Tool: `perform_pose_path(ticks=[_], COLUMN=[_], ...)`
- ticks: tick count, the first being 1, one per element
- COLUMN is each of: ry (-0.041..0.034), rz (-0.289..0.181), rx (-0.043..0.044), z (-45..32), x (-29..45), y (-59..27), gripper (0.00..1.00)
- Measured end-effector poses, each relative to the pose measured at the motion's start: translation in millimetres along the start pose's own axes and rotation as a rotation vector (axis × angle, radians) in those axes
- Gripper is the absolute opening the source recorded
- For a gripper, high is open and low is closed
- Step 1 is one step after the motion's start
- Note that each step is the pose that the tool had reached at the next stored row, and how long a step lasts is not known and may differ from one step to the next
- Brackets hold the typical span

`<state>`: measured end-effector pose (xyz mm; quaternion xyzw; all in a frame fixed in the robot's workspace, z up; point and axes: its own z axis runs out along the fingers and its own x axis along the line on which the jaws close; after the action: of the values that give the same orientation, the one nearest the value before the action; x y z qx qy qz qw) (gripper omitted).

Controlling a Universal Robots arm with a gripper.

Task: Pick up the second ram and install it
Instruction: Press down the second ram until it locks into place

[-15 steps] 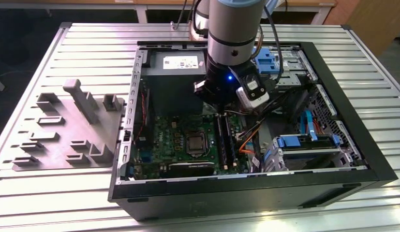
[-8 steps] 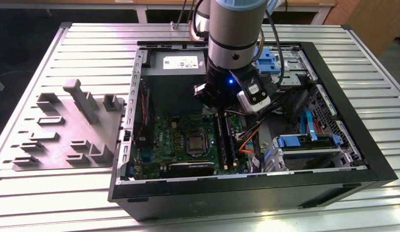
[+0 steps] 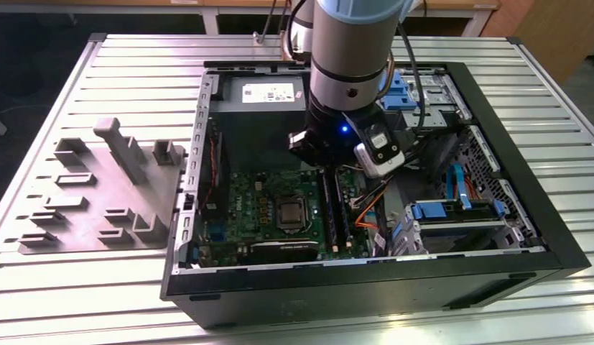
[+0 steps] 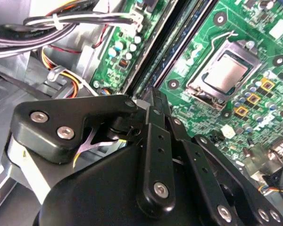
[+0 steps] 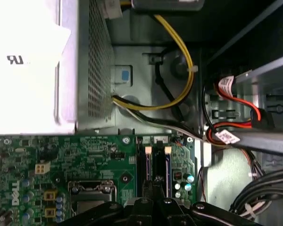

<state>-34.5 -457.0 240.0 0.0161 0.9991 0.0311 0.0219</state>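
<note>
A single robot arm (image 3: 347,50) with a silver-grey, blue-capped body hangs straight down, wrist vertical; a small blue light glows on the black wrist housing. Its black gripper (image 4: 153,101) points downward, linkage bars converging to a narrow tip in both wrist views; the jaws stand drawn close together.

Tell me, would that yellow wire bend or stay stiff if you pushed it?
Probably bendy: the yellow wire sags in a loose curve. Likely light, since it is thin. It might spring back, because a white tie seems to hold it.
</note>
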Motion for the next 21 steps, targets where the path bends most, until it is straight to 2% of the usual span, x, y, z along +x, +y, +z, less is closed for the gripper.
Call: perform_pose_path(ticks=[21], ry=[0.0], rz=[0.0], rx=[0.0001], z=[-1.8], x=[-1.0], y=[-30.1], gripper=[0.1])
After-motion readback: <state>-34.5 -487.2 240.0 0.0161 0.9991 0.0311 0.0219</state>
